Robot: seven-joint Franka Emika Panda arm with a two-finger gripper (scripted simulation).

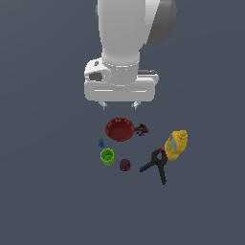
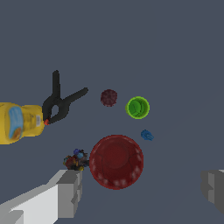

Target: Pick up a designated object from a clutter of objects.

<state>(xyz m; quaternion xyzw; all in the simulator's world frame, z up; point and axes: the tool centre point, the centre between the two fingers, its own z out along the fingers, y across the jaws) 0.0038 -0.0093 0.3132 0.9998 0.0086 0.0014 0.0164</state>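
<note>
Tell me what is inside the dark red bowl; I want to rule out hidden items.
The dark red bowl looks empty in the wrist view, with only its own interior showing. Whatever is beneath the bowl is hidden.

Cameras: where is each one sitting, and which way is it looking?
Exterior view: sits off the arm and looks down at the clutter, with the white arm and its open gripper hanging above the dark red bowl.
Wrist view: rides on the wrist and looks down past two grey fingers at the floor.
Both show the bowl, green cup, dark red ball, black clamp, yellow bottle, tiny multicoloured piece and tiny blue object.
</note>
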